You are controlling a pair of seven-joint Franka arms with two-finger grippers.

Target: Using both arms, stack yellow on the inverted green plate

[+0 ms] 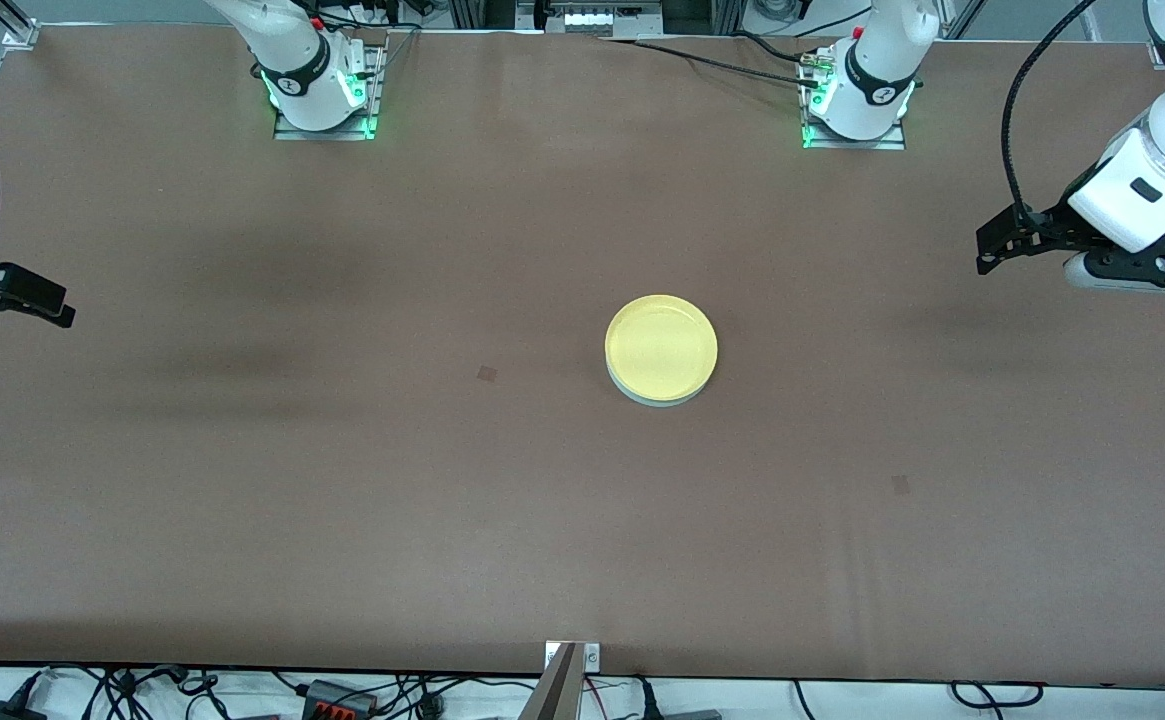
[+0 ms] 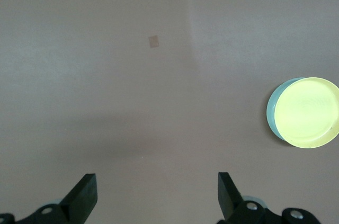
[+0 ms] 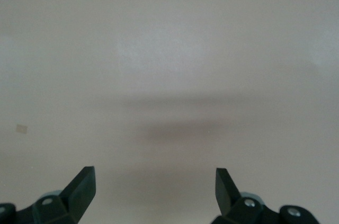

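Note:
The yellow plate (image 1: pixel 661 346) lies on the pale green plate (image 1: pixel 658 399) at the middle of the table; only a thin green rim shows under it. The left wrist view shows the same stack, with the yellow plate (image 2: pixel 309 112) covering all but a crescent of the green plate (image 2: pixel 272 110). My left gripper (image 1: pixel 987 250) (image 2: pixel 157 192) hovers open and empty over the left arm's end of the table, well away from the plates. My right gripper (image 1: pixel 60 306) (image 3: pixel 155 187) hovers open and empty over the right arm's end, with only bare cloth under it.
Brown cloth covers the table (image 1: pixel 342 500). It carries two small darker patches (image 1: pixel 486 373) (image 1: pixel 900 485). A metal bracket (image 1: pixel 570 662) sits at the table edge nearest the camera, with cables along that edge. Both arm bases (image 1: pixel 322 90) (image 1: pixel 857 100) stand at the edge farthest from the camera.

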